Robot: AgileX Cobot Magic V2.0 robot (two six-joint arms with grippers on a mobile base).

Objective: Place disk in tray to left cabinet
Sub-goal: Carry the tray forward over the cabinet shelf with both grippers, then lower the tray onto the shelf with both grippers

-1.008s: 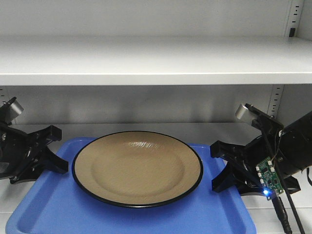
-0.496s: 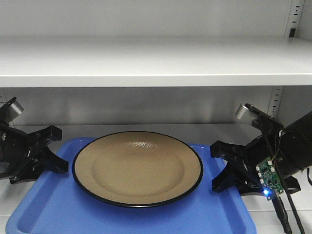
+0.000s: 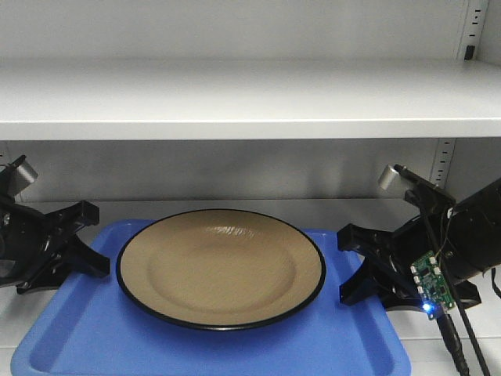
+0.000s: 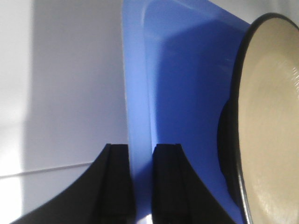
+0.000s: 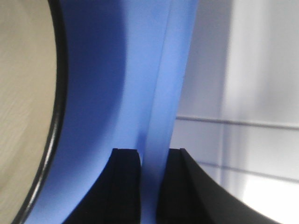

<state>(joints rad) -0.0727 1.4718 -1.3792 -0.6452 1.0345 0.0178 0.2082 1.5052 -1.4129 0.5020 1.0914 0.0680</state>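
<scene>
One disk (image 3: 221, 268) lies centred in one blue tray (image 3: 78, 337), directly in front of the cabinet (image 3: 235, 98) and under its upper shelf. The left pincer (image 4: 140, 184) is clamped on the tray's left rim, with one black finger on each side of the lip in the left wrist view. The right pincer (image 5: 152, 186) is clamped on the right rim in the same manner. The step in hand appears to be carrying the loaded tray onto the lower cabinet shelf (image 3: 313, 207). To do it well, both arms should advance at an equal rate and height, keeping the tray level so that the glossy disk does not slide. The tray's far edge should clear the shelf lip before lowering, and neither pincer should release until the tray rests flat. Count: one disk, one tray, two pincers, two shelves visible.
</scene>
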